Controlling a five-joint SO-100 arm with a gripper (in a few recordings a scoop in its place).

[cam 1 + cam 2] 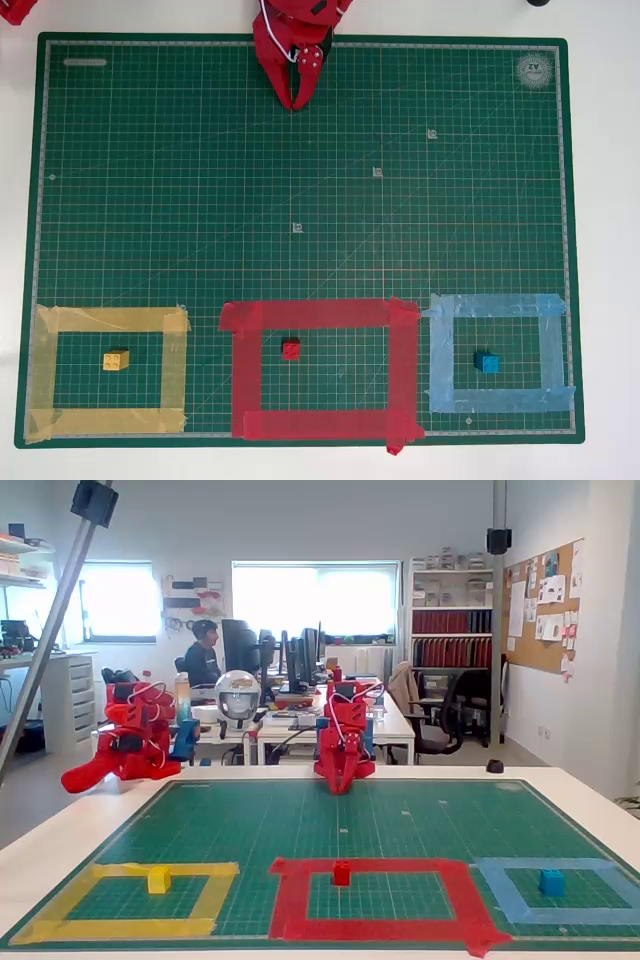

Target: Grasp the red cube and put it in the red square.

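Overhead view: camera straight above bench (600, 240), facing down, whole green cutting mat (300, 180) in frame, arm base at top edge. Fixed view: low camera at bench's near edge, facing level across mat (400, 815) toward arm and office behind. Shared: mat, three tape outlines, folded arm.

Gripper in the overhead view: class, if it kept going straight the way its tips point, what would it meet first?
The gripper points down at the green mat, so probably bare mat first; further along that line lies the red cube, though depth is unclear.
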